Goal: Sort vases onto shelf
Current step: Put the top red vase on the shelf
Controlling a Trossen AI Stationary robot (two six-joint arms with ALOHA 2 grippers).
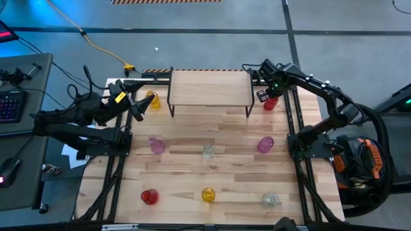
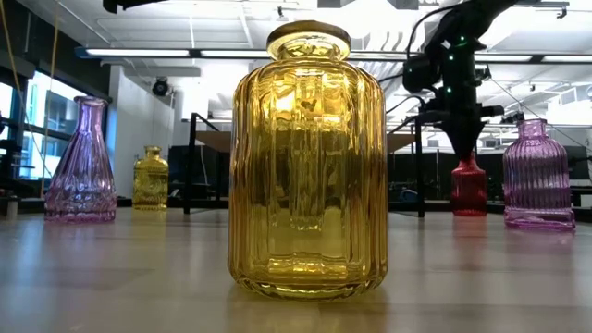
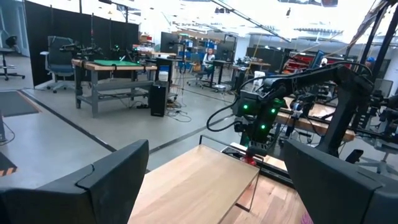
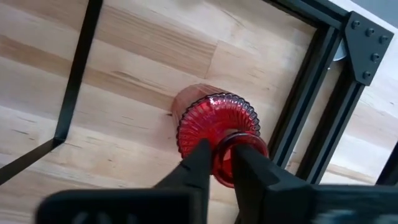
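Observation:
A red vase (image 1: 270,103) stands on the table by the shelf's (image 1: 210,86) right legs, with my right gripper (image 4: 219,163) shut on it from above. It also shows in the low view as the red vase (image 2: 469,190), with its base on the tabletop. My left gripper (image 1: 138,109) waits open and level at the far left, next to a yellow vase (image 1: 153,101). Across the table stand two pink vases (image 1: 157,145) (image 1: 265,144), two clear ones (image 1: 207,151) (image 1: 271,199), another red one (image 1: 149,196) and another yellow one (image 1: 208,194). Nothing stands on the shelf. My right gripper pinches one side of the red vase's rim between its two fingers (image 4: 198,163), one inside the mouth and the other outside. The fingers come from above, pointing steeply down. The vase stands upright with its base (image 2: 469,211) on the table.
The shelf's thin black legs (image 4: 74,74) stand close to the held vase on one side, and the table's black frame rail (image 4: 308,93) on the other. The tabletop (image 1: 218,128) in front of the shelf is bare wood.

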